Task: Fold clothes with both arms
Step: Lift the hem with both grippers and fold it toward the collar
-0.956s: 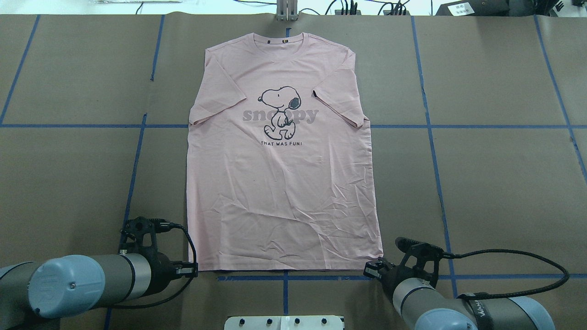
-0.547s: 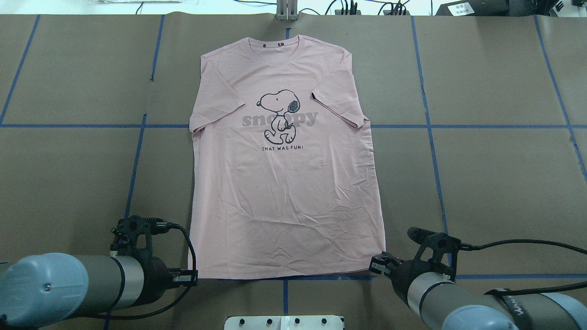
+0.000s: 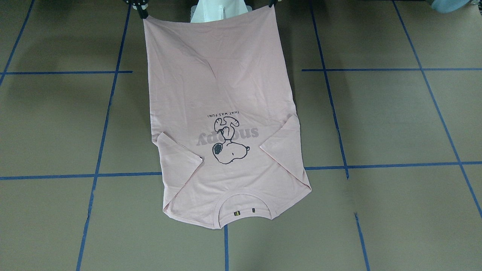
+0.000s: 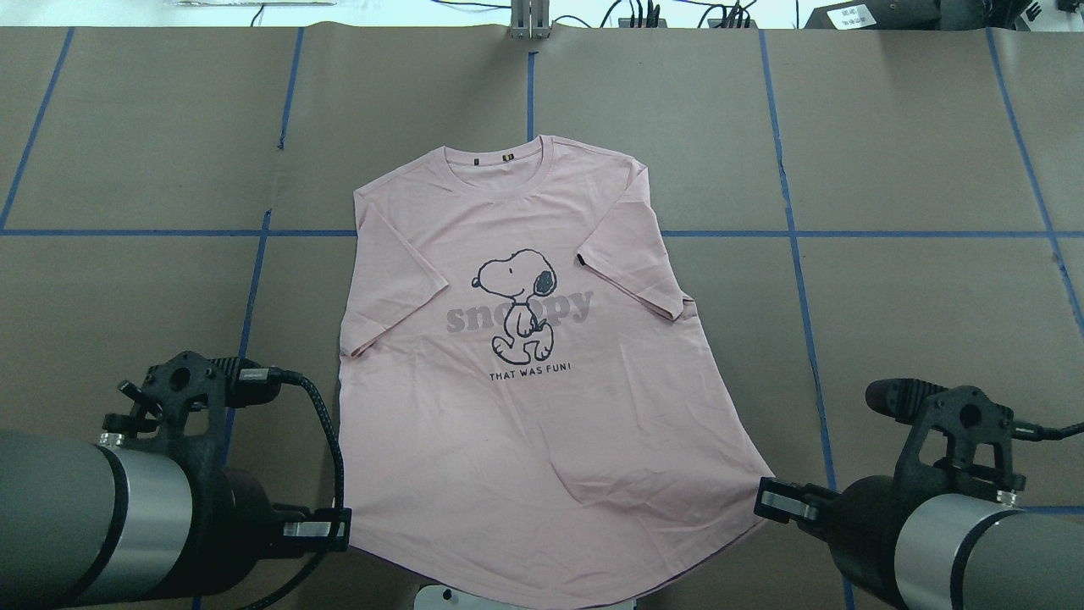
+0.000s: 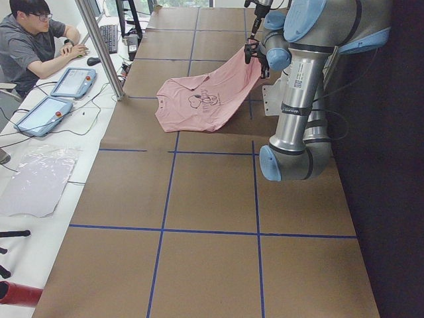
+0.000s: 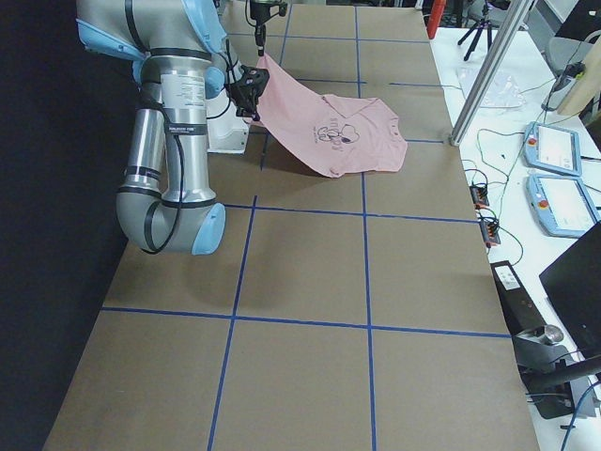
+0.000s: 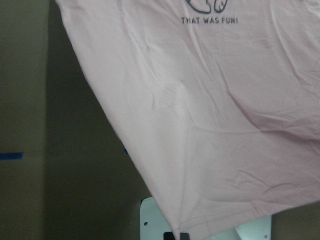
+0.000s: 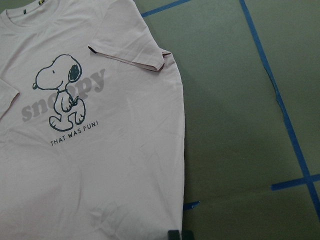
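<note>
Pink shirt [image 4: 525, 424] has its near edge lifted, one corner pinched by the left gripper [image 4: 343, 527], the other by the right gripper [image 4: 760, 498]. Its far collar end rests on the table [image 4: 915, 322]. A loose pinch could drop a corner.

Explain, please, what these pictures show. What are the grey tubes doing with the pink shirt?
The grey tubes are two robot arms, each ending in a two-finger gripper. The pictures show one moment: one from above behind the robot, one facing it, two from the table's ends, two from cameras on the wrists. A pink shirt, print up, is on the brown table. The left gripper and the right gripper each pinch a hem corner and hold the hem raised; the collar end rests on the table.
</note>
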`<state>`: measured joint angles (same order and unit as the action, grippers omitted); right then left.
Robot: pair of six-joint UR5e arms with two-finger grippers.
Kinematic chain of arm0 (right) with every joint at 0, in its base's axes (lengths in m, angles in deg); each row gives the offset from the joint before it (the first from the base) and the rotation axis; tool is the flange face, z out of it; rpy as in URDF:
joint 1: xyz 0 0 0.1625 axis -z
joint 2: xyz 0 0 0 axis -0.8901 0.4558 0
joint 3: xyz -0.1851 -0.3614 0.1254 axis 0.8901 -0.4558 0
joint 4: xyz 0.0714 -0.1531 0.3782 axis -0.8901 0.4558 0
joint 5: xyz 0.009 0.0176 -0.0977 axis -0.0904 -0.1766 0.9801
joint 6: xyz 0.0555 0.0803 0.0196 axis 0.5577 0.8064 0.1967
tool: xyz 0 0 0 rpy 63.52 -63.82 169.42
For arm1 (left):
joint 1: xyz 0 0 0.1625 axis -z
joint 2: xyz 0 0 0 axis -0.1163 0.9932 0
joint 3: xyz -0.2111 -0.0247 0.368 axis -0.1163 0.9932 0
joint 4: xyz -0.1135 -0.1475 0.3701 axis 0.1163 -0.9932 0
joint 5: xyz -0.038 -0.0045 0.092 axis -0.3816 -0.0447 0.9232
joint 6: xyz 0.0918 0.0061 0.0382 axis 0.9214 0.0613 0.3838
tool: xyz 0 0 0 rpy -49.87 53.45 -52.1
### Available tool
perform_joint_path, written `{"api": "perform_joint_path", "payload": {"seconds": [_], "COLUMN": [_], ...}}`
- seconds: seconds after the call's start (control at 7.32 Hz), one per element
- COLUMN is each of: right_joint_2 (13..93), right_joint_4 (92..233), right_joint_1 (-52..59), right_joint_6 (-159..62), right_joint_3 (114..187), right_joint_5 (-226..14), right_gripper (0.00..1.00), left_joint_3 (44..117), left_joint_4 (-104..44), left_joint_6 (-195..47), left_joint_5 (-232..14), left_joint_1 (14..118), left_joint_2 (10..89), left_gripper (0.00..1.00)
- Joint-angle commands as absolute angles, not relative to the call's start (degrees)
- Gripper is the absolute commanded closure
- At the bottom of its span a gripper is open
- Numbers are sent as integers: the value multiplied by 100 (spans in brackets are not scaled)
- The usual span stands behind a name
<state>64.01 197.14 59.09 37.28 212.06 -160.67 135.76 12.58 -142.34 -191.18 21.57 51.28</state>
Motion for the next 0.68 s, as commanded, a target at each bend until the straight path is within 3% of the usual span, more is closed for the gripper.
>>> {"api": "perform_joint_path", "payload": {"seconds": [0.0, 0.55], "right_joint_2": [5470, 4377], "right_joint_4": [20177, 20046], "right_joint_1": [5430, 3743], "right_joint_6": [3214, 1859], "right_joint_3": [20645, 18745], "right_joint_5": [-16214, -16493], "right_gripper": [100, 100], "left_joint_3": [13175, 11734], "left_joint_4": [1547, 1521], "left_joint_6": [-13602, -12187], "left_joint_5": [-19176, -19193], "left_joint_1": [2572, 4049], "left_joint_2": [5409, 5847], "left_gripper": [100, 100]}}
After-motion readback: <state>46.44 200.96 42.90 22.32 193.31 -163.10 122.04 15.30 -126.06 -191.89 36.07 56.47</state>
